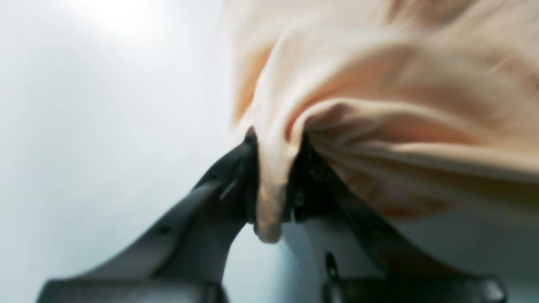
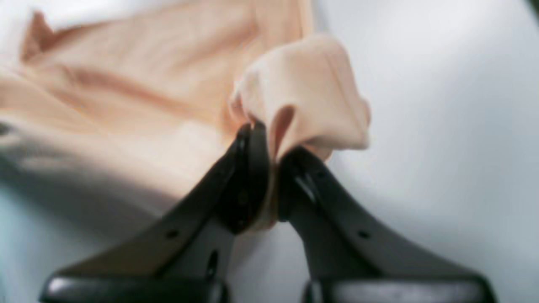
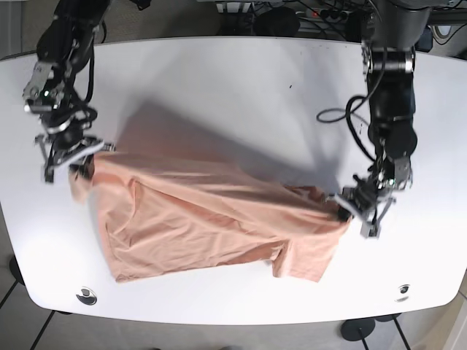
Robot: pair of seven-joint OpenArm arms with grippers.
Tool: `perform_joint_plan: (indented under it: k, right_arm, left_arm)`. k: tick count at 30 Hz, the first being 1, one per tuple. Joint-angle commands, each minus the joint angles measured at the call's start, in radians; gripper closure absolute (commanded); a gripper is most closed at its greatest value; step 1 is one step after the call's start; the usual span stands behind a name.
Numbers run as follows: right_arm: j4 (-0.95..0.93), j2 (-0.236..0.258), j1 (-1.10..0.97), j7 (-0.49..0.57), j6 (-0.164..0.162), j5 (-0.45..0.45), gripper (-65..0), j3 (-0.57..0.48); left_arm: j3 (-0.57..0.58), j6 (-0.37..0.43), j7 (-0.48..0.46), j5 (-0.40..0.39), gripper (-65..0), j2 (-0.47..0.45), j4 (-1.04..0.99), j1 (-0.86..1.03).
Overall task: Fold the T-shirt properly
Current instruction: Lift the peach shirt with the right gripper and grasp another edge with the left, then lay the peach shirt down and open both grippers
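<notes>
I see my 2 claws, left claw [image 1: 271, 176] and right claw [image 2: 269, 168], each pinched tight on a bunched edge of the shirt [image 3: 211, 219], which hangs stretched between them over the table [image 3: 241, 80].

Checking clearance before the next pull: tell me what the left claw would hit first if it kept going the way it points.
The left claw is already shut on the T-shirt, so bunched cloth lies directly ahead. Beyond that is probably the white table, though depth is unclear.

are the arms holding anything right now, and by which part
Both hold the peach T-shirt. The left end effector pinches a bunched edge at one end; the right end effector pinches a bunched edge at the opposite end.
</notes>
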Motion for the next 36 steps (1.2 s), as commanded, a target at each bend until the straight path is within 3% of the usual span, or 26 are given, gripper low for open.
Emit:
perform_joint_plan:
  k: [1,6,12,14,16,18,19,20,23,26,29,36]
  right_arm:
    - [0.026,-0.013,-0.058,0.033,0.005,0.001,-1.9,0.017]
    - [0.029,-0.044,-0.165,0.033,0.005,0.001,-1.9,0.015]
    - [0.047,-0.052,-0.278,0.033,0.005,0.003,-1.9,0.009]
    - [0.049,-0.078,-0.295,0.033,0.005,0.003,-2.1,0.009]
    - [0.049,-0.079,-0.295,0.028,0.005,0.001,-3.5,0.008]
    - [0.049,-0.082,-0.297,0.028,0.005,0.001,-14.0,0.008]
    - [0.049,-0.084,-0.297,0.028,0.005,0.001,-25.7,0.008]
    - [0.052,-0.085,-0.295,0.030,0.005,0.001,-33.3,0.008]
    - [0.056,-0.085,-0.274,0.033,0.005,0.001,-46.8,0.006]
    - [0.053,-0.081,-0.222,0.033,0.005,0.001,-47.2,0.000]
    - [0.047,-0.039,-0.134,0.033,0.005,0.000,-47.4,-0.126]
    - [-0.034,-0.021,0.114,0.033,0.005,-0.003,-46.8,-0.450]
  left_arm:
    - [-0.077,0.005,0.010,-0.004,-1.9,-0.016,0.091,0.056]
    - [-0.196,-0.081,0.086,0.002,-1.9,-0.016,0.242,0.202]
    - [-0.202,-0.084,0.103,0.003,-2.6,-0.014,0.262,0.173]
    - [-0.184,-0.084,0.105,0.003,-10.0,-0.016,0.263,0.145]
    - [-0.176,-0.084,0.120,0.003,-23.1,-0.016,0.286,0.142]
    - [-0.178,-0.084,0.162,-0.003,-36.9,-0.013,0.346,0.148]
    - [-0.179,-0.086,0.195,-0.003,-43.3,-0.010,0.403,0.148]
    - [-0.179,-0.086,0.220,-0.003,-45.1,-0.010,0.441,0.155]
    - [-0.205,-0.160,0.272,-0.004,-45.3,-0.010,0.622,0.221]
    - [-0.290,-0.258,0.295,-0.004,-45.3,-0.008,0.745,0.290]
    - [-0.382,-0.337,0.301,-0.004,-45.1,-0.008,0.805,0.360]
    - [-0.563,-0.362,0.301,-0.003,-45.1,-0.008,0.808,0.477]
